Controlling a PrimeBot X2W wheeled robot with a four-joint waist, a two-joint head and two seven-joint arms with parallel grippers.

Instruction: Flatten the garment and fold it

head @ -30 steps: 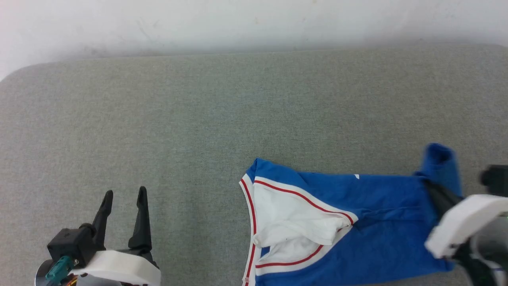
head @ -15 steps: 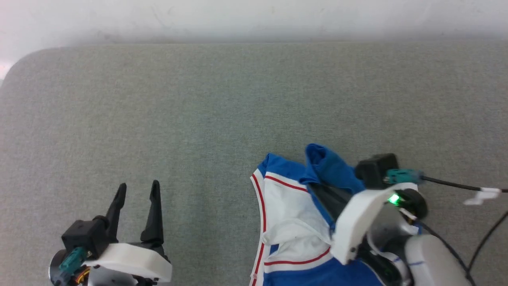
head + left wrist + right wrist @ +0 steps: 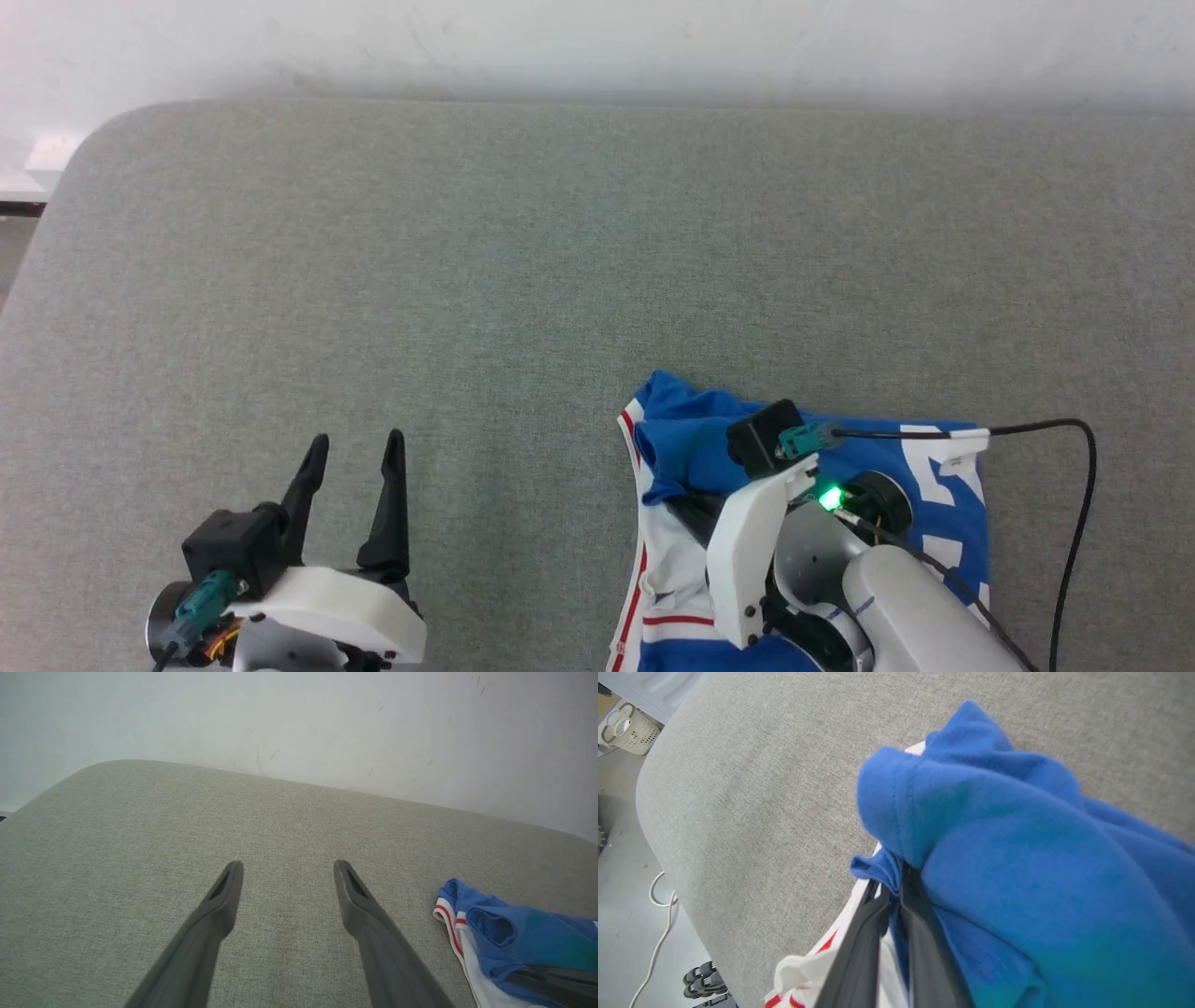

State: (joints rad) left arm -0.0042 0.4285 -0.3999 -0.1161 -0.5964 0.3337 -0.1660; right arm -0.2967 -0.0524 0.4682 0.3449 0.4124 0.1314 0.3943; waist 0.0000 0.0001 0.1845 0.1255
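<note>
Blue jersey, soft and creased, with white red-edged bands: the one garment (image 3: 695,443) lies bunched at the near right of the bench (image 3: 467,280). The right end effector (image 3: 895,884) is clamped on a blue fold; its wrist view adds a woven basket (image 3: 628,728) on the floor (image 3: 626,933). The left end effector (image 3: 355,450), two tapered fingers (image 3: 215,914) apart, holds nothing. The bench is grey woven fabric; behind it stands a white wall (image 3: 299,718).
</note>
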